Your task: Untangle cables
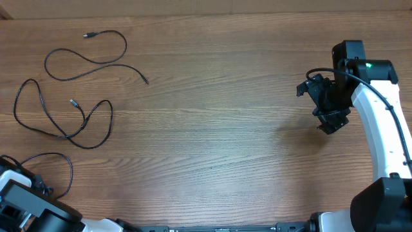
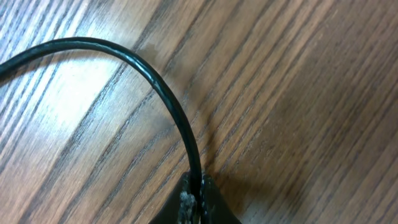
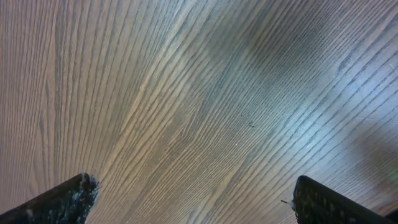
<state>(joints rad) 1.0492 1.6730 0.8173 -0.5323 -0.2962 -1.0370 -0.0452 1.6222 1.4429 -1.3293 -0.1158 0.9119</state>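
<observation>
Three thin black cables lie at the left of the wooden table. One (image 1: 87,61) curls at the far left, and a second (image 1: 64,122) loops below it, crossing over itself. The third cable (image 1: 61,158) arcs near the front-left corner to my left gripper (image 1: 44,188). In the left wrist view my left gripper (image 2: 196,190) is shut on this cable (image 2: 149,71), which bends away to the upper left over the wood. My right gripper (image 1: 331,115) hangs at the right side, far from the cables. Its fingers (image 3: 62,199) stand wide open over bare wood, with nothing between them.
The thick black wire (image 1: 360,80) on the right arm runs along its white link (image 1: 380,129). The left arm's wrist and gripper fill the front-left corner by the table's front edge.
</observation>
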